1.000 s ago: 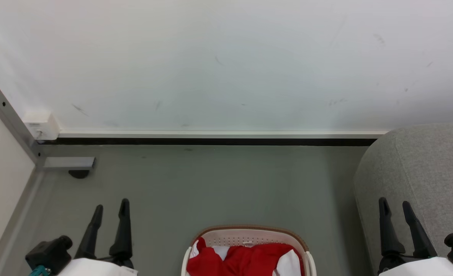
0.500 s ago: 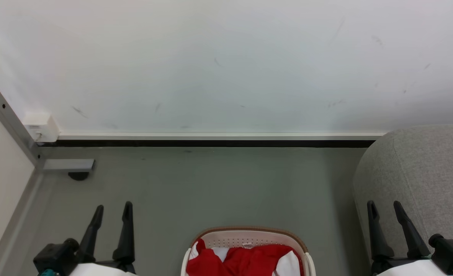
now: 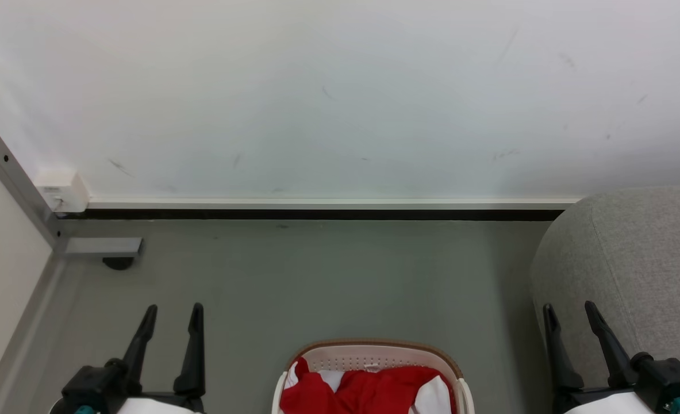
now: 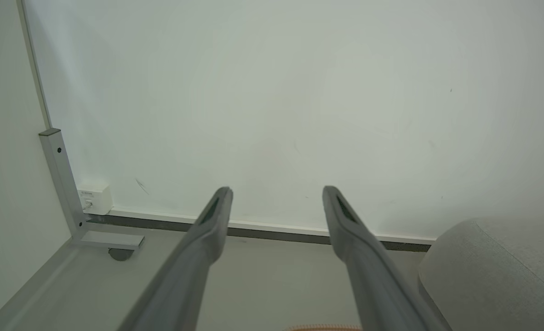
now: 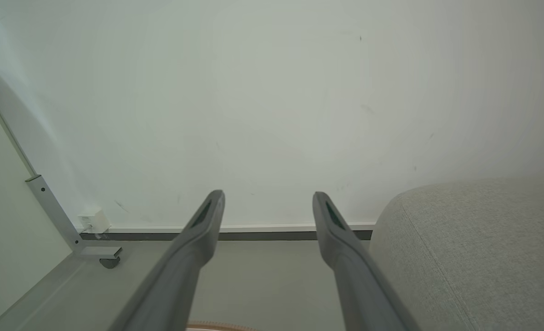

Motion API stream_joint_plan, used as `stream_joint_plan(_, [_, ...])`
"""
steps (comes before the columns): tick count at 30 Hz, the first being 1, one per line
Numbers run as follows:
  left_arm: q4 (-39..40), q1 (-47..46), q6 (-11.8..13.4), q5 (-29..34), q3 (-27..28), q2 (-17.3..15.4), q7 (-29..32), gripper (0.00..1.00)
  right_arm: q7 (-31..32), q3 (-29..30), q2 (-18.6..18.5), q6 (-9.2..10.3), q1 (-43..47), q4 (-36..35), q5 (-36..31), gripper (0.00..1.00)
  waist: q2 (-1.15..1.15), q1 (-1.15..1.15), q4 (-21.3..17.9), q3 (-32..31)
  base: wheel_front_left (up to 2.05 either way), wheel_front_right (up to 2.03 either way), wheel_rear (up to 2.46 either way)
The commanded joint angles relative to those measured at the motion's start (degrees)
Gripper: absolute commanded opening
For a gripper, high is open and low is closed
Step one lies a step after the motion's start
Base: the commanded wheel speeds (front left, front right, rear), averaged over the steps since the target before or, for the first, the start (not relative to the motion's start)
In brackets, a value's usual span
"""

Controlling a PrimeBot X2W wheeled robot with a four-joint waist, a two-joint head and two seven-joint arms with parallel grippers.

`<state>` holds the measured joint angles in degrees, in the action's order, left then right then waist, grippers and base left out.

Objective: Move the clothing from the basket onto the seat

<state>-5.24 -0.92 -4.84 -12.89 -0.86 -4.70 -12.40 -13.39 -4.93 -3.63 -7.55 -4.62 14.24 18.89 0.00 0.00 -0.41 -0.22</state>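
Basket [image 3: 374, 360]: smooth cream plastic, perforated wall, brown woven-look rim. Clothing [image 3: 368, 394]: soft, creased red and white cloth. Seat [image 3: 633, 253]: matt grey woven upholstery, fine-grained. Floor [image 3: 317, 276]: smooth, matt grey. Wall [image 3: 340, 86]: matt white, faintly scuffed. Corner post [image 3: 15, 179]: brushed metal.

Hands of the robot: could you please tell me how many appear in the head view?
2: the left hand at lower left, the right hand at lower right by the seat; both open.
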Motion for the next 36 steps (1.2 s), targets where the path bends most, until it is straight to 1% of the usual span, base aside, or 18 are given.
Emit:
stream_joint_plan(1, [0.27,-0.03,-0.17,1.69,0.11,-0.48,-0.59,1.00,-0.39,0.25,-0.02,0.10,-0.84,-0.15,-1.56,1.00,0.00,0.00,0.05,0.04,0.00,0.00,0.00])
stream_joint_plan(23, [-0.14,0.68,-0.94,10.73,0.41,0.09,-2.89,1.00,-1.88,-0.64,0.85,0.12,-0.79,0.94,-9.61,1.00,0.00,0.00,-0.19,-0.18,0.00,0.00,0.00])
stream_joint_plan(36, [-0.70,0.31,-1.16,9.70,1.52,0.82,-2.78,1.00,-1.76,-0.98,0.81,0.12,-0.83,1.71,-8.89,1.00,0.00,0.00,-0.26,-0.28,0.00,0.00,0.00])
